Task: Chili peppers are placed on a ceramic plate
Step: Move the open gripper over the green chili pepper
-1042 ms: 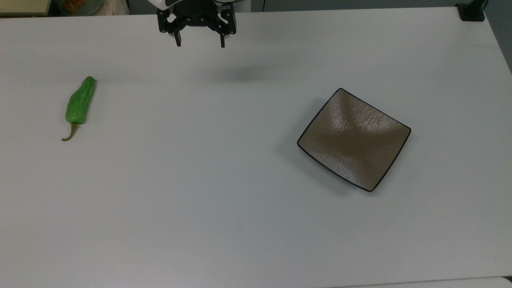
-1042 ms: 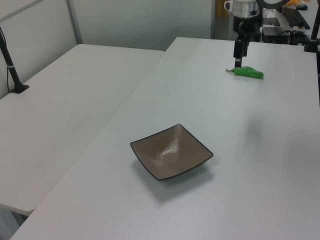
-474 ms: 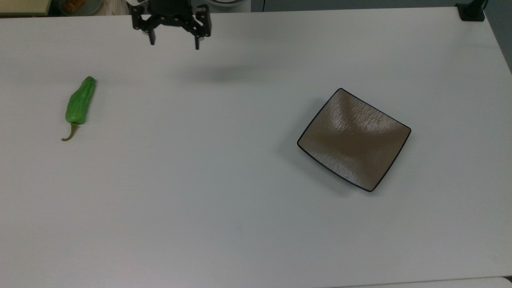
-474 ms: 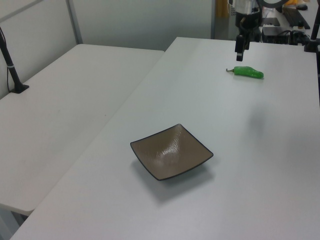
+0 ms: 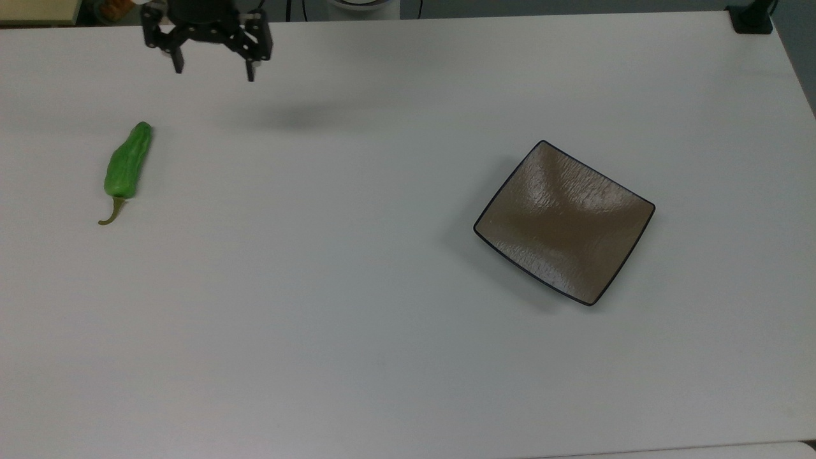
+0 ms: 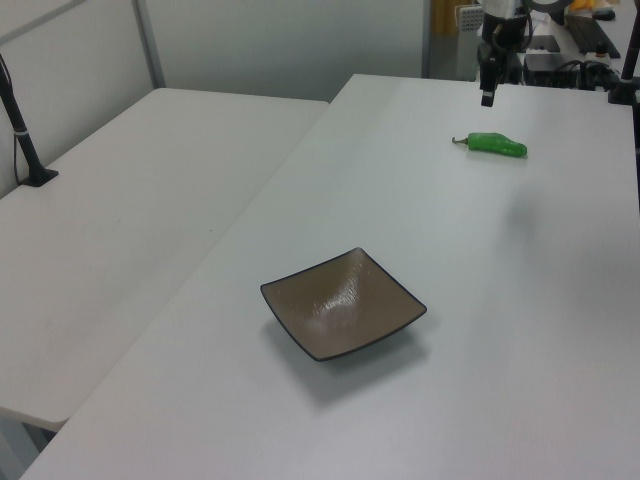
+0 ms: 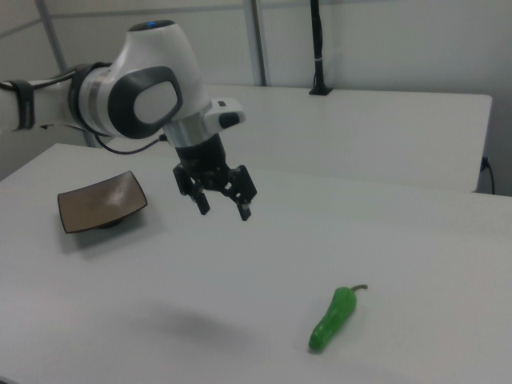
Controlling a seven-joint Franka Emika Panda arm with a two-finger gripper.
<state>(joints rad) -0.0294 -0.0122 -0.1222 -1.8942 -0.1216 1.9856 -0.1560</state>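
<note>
Leftward in the top view I've moved the hand (image 5: 213, 69) (wide open, empty), above the tabletop (image 5: 382, 357), near the chili pepper (image 5: 127, 163).

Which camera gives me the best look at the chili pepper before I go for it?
The top view: the chili pepper lies unobstructed near the top view's left edge, full length with its curved stem. The right view shows it close but foreshortened, stem pointing away. The left view shows it small and far off.
</note>
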